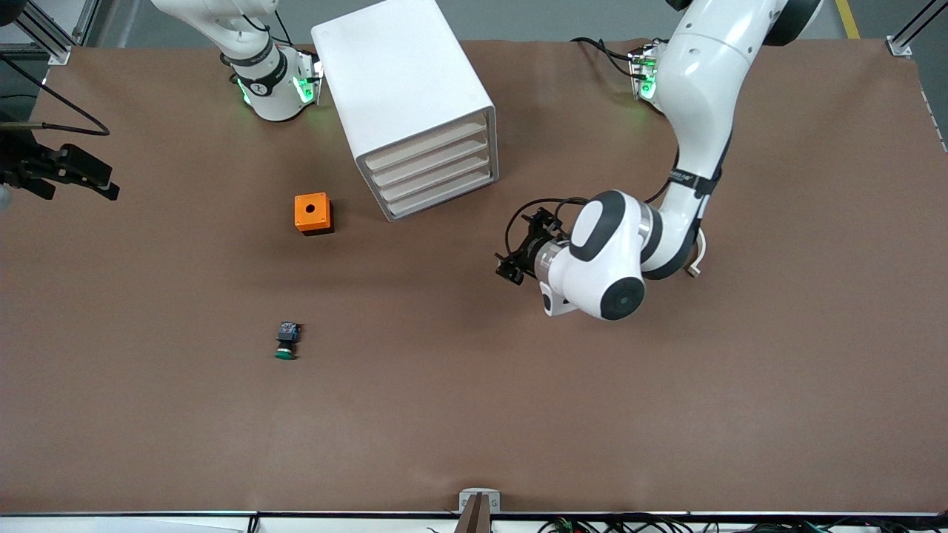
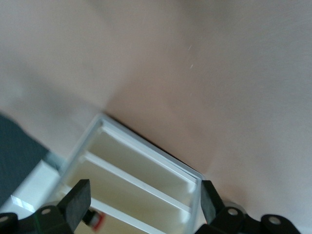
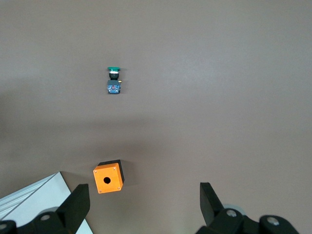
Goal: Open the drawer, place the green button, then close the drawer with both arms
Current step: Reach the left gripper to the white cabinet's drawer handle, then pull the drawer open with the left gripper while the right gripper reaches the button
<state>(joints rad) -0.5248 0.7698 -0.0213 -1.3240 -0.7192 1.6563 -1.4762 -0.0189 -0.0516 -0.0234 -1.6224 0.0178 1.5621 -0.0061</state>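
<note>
The white cabinet (image 1: 404, 81) stands near the arms' bases, its four alike drawers (image 1: 433, 174) all shut. The button (image 1: 287, 342), green cap on a black-and-blue body, lies on the brown table, nearer the front camera than the cabinet; it also shows in the right wrist view (image 3: 113, 80). My left gripper (image 1: 515, 250) hangs low in front of the drawers, apart from them, open and empty (image 2: 142, 202), facing the drawer fronts (image 2: 141, 180). My right gripper (image 3: 144, 204) is open and empty, high over the table beside the cabinet's corner (image 3: 39, 195); it is at the left edge of the front view.
An orange cube with a hole (image 1: 312, 213) sits beside the cabinet toward the right arm's end, between the cabinet and the button; it shows in the right wrist view (image 3: 108, 177). My right gripper (image 1: 63, 174) juts in at the table's edge.
</note>
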